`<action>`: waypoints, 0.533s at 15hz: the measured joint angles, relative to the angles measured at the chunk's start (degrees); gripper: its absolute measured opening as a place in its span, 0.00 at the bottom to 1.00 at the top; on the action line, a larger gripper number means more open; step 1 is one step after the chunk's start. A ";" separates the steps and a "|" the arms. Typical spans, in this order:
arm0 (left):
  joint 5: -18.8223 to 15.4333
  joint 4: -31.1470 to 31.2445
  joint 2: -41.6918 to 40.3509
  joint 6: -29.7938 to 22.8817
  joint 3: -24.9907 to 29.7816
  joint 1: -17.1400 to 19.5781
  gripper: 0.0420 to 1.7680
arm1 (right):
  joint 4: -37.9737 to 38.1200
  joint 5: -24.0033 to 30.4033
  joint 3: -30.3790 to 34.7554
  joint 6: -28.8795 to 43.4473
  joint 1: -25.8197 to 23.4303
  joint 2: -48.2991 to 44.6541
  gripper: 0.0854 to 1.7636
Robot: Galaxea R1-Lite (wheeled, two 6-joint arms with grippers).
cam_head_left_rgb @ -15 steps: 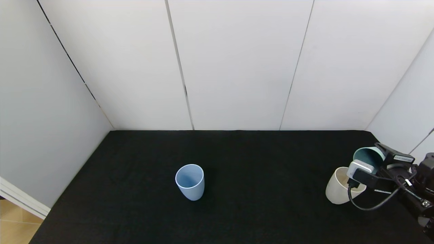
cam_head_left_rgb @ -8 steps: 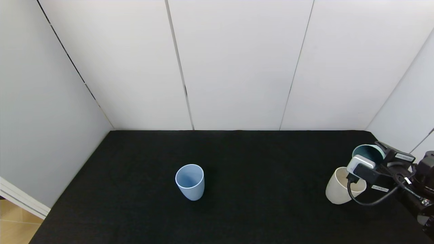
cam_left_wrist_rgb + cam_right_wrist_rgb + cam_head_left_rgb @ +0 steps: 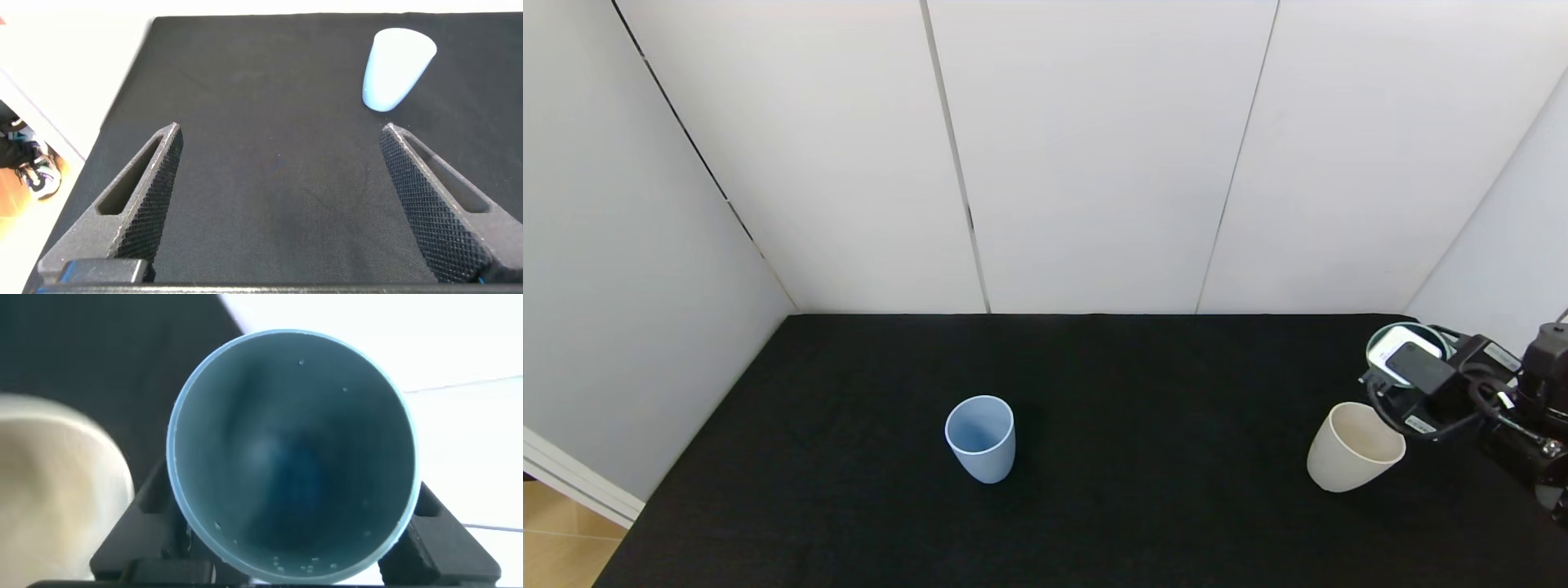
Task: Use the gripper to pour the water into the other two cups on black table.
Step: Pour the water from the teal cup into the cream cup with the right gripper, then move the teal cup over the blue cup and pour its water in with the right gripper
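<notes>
While right jaws (image 3: 1409,367) pinch teal cup (image 3: 292,453), cream cup (image 3: 1356,447) just beside, left jaws (image 3: 282,204) spread.

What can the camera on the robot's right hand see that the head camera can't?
Only the right wrist view looks straight down into the teal cup: droplets cling to its inner wall, and the right gripper is shut on it from both sides. The head view shows the light blue cup standing alone mid-table, the white walls, and the whole black table. Both show the teal cup held beside the cream cup, though the wrist view catches just a blurred edge of the cream one.
</notes>
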 joint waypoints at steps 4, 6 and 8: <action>0.00 0.02 0.00 0.00 0.00 0.00 0.97 | 12.37 0.00 -4.55 9.70 4.00 -6.58 0.67; 0.00 0.00 0.00 0.00 0.00 0.00 0.97 | 15.82 -0.12 -5.38 12.65 7.67 -9.64 0.67; 0.00 0.02 0.00 0.00 0.00 0.00 0.97 | 16.29 -0.87 -5.63 15.29 11.93 -11.59 0.67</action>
